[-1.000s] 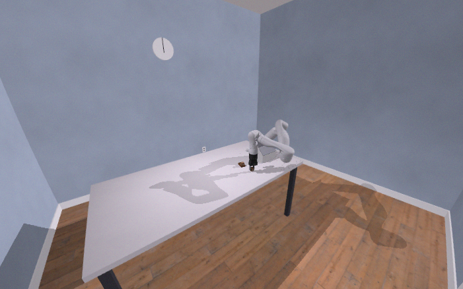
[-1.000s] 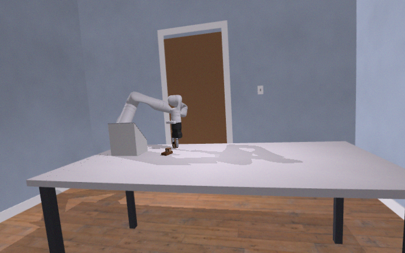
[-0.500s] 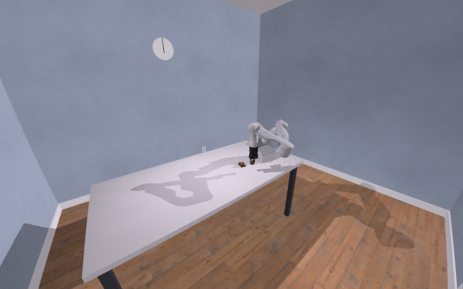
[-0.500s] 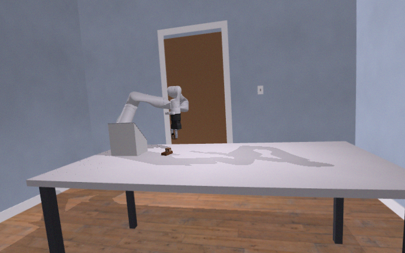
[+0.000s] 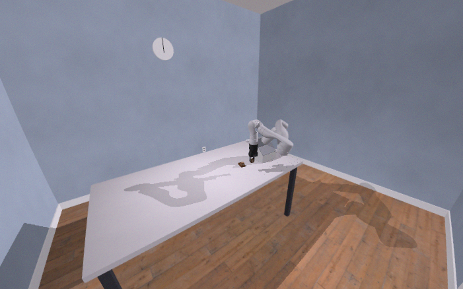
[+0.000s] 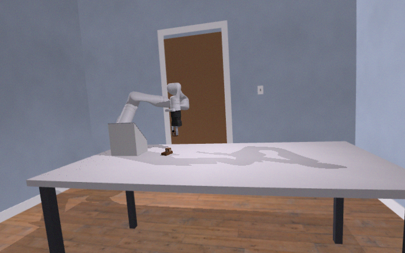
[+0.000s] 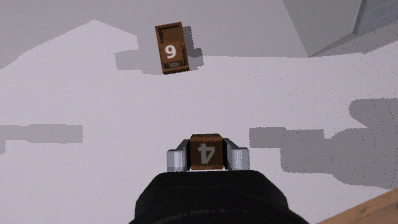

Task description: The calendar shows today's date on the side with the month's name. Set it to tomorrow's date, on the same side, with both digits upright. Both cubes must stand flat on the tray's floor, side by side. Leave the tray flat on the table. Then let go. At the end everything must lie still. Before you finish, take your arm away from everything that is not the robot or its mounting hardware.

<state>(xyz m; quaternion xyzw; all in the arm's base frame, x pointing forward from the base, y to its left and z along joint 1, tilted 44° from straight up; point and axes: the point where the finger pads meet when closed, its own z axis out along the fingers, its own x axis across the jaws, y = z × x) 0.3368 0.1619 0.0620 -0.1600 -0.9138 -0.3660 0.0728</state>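
A brown tray (image 5: 242, 165) (image 6: 164, 153) (image 7: 165, 71) rests on the white table (image 5: 146, 215) (image 6: 216, 175) (image 7: 100, 185) near the arm's pale, box-shaped base (image 5: 268, 156) (image 6: 123, 140) (image 7: 325, 22), one cube (image 5: 241, 163) (image 6: 168, 149) (image 7: 171, 49) standing inside. In the wrist view, that cube's top face carries a white digit reading as a 6 or a 9, off-center toward one end of the tray. Above the table and apart from the tray, the claw (image 5: 251, 160) (image 6: 174, 131) (image 7: 206, 149) is clamped on a second brown cube (image 5: 251, 160) (image 6: 175, 133) (image 7: 206, 152), a 4 appearing inverted to the wrist camera. The arm (image 5: 271, 133) (image 6: 148, 97) bends out from its base, its black wrist (image 5: 253, 149) (image 6: 176, 118) (image 7: 210, 200) pointing down. Its shadow stretches across the tabletop. Behind, a brown door (image 6: 194, 88) fills a white frame; a round clock (image 5: 162, 48) hangs on a blue wall.
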